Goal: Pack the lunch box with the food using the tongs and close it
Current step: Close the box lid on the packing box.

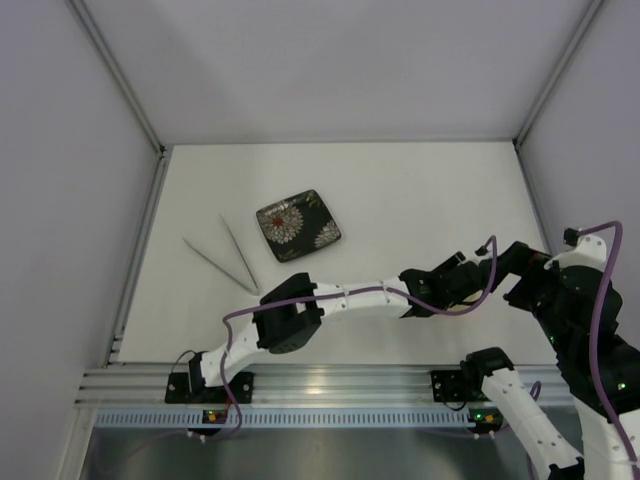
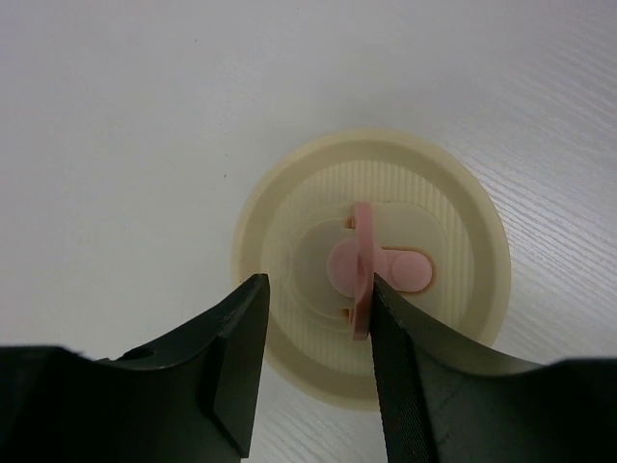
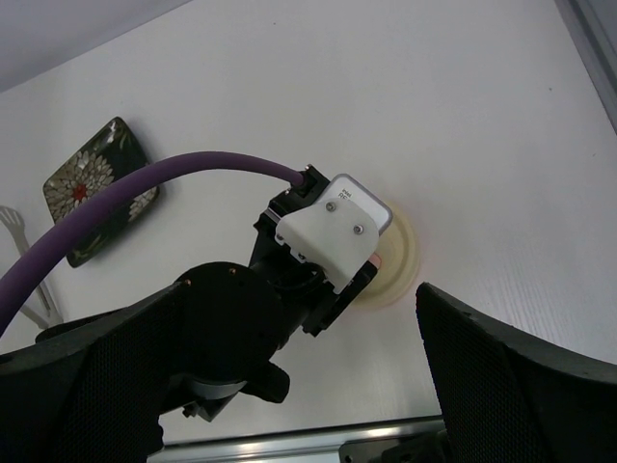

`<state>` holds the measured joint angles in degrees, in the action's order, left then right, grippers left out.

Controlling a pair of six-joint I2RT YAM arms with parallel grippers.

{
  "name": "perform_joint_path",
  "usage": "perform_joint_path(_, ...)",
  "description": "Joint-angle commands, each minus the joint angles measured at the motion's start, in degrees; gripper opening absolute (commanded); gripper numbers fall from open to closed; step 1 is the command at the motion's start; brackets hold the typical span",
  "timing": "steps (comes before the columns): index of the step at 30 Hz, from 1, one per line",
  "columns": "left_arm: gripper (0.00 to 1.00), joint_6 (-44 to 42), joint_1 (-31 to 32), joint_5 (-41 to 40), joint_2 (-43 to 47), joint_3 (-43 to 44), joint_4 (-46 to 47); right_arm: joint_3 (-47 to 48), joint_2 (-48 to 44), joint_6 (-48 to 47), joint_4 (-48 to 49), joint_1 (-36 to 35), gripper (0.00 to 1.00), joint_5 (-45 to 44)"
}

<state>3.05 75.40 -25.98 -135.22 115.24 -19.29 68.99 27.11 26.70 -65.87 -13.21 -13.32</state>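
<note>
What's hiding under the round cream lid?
Only the lid itself shows, with its pink handle on top and white table around it. Whatever sits underneath is covered, so I cannot tell.

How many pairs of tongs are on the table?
1. The tongs lie just left of the dark plate; another could be hidden beneath the left arm.

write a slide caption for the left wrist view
Left gripper, jaws open, above the cream round lid, one jaw beside its upright pink tab.

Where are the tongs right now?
In the top view, the tongs lie on the left of the table, just left of the dark patterned plate.
</note>
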Motion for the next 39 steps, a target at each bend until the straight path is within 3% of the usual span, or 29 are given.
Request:
perform_joint_path(1,0.50,-0.6,0.3,5.4,-0.1,-4.5,-6.7,-0.2,0.3,-0.7,0.8,0.6,1.00,2.3)
perform_joint_path(13,0.57,0.4,0.1,8.4,5.1,-7.4,-1.2,-0.8,0.0,-0.7,1.0,0.7,0.99,2.2)
perform_joint_path(39,0.60,-0.7,0.1,11.0,11.6,-17.1,10.7,-0.5,0.6,-0.9,1.6,0.7,0.99,2.6)
